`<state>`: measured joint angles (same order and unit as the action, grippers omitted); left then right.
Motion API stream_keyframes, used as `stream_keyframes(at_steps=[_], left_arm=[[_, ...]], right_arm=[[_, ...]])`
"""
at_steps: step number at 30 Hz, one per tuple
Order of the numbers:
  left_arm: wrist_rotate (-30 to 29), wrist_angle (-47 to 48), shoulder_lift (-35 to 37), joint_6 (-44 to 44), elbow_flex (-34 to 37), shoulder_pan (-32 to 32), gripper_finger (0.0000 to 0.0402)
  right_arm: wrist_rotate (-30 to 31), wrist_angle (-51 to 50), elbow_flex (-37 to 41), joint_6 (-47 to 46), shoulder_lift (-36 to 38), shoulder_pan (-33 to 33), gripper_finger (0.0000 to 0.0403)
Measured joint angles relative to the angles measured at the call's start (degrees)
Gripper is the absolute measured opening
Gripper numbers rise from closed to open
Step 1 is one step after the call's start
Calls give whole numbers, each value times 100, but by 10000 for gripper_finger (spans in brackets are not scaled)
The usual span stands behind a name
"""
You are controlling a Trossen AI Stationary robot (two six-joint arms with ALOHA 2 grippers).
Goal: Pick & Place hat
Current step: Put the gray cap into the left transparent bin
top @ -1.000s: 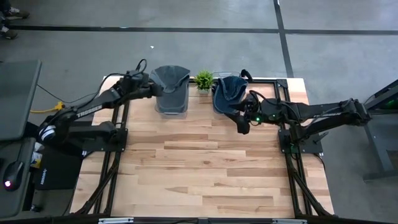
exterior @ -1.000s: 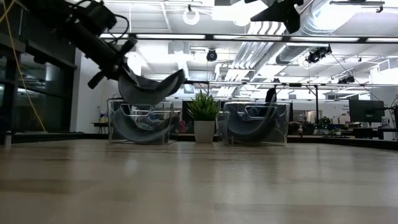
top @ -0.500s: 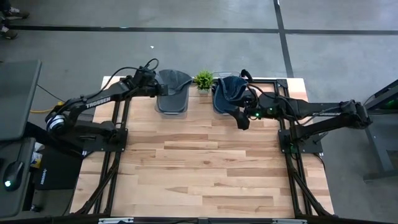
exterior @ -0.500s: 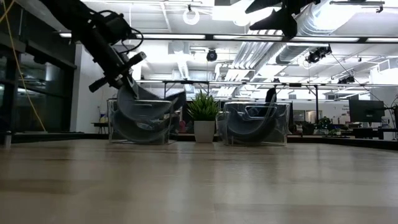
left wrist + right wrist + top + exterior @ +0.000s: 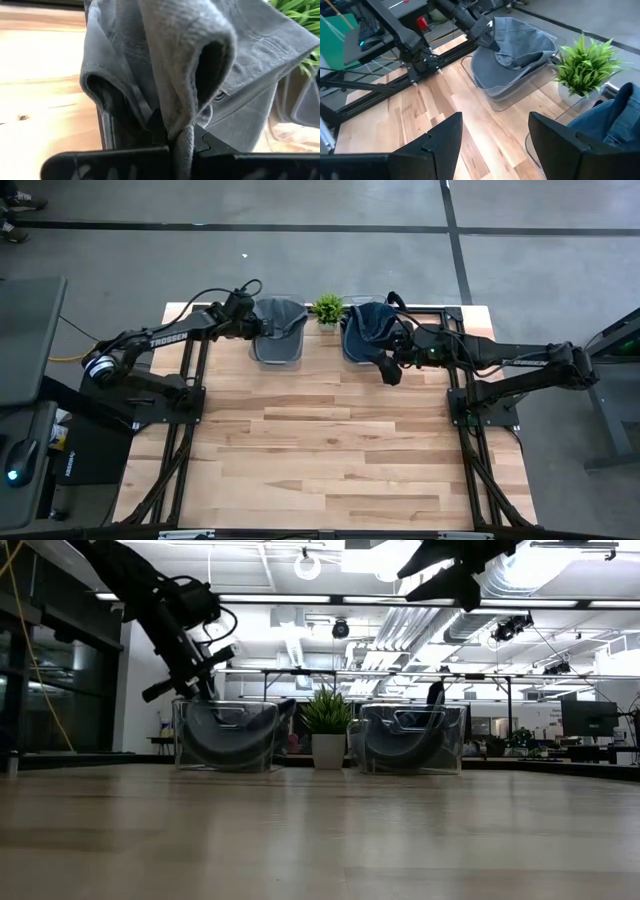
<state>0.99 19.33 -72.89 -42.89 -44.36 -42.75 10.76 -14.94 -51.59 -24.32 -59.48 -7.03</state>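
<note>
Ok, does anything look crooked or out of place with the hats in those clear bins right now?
Only the top grey hat in the left bin: it is bunched, its fabric pinched in the left gripper. The blue hat sits in its bin, a fold standing above the edge. The right gripper hangs open.

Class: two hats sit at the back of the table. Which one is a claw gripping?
The grey hat, left of the plant: the left claw pinches its fabric. The blue hat lies free; the right claw is open beside it.

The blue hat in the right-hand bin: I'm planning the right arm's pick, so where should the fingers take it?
Probably the raised fold of the blue hat above the clear bin, coming from above: only that part stands clear. The right gripper, open, hovers beside it.
</note>
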Motion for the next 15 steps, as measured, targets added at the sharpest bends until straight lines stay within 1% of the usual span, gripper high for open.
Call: stream_keyframes(at_steps=[8,15], left_arm=[[-33,77,-35,-101,0,1,0],[-35,138,-37,-103,0,1,1]], right_arm=[[-238,-48,0,39,0,-15,222],[-267,-185,0,39,0,-14,222]])
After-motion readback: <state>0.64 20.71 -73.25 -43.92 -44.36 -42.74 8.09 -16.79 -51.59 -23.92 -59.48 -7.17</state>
